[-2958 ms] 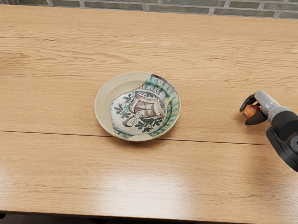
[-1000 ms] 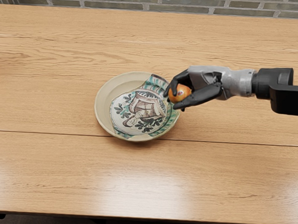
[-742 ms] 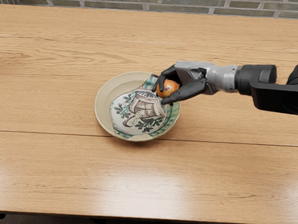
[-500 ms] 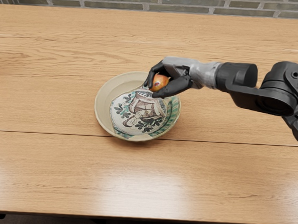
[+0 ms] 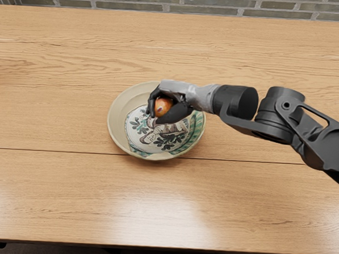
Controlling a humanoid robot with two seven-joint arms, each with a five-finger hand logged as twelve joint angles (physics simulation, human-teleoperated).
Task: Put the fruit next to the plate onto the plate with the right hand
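Right over the painted ceramic plate point(image 5: 120, 114), the right robot hand point(image 5: 166, 102) clamps a round orange fruit point(image 5: 162, 107) above the wooden surface point(image 5: 166, 195).

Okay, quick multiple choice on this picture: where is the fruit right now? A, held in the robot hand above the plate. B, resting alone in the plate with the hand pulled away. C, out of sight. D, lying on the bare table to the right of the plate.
A: the right robot hand has its dark fingers curled around the orange-red fruit over the painted plate.
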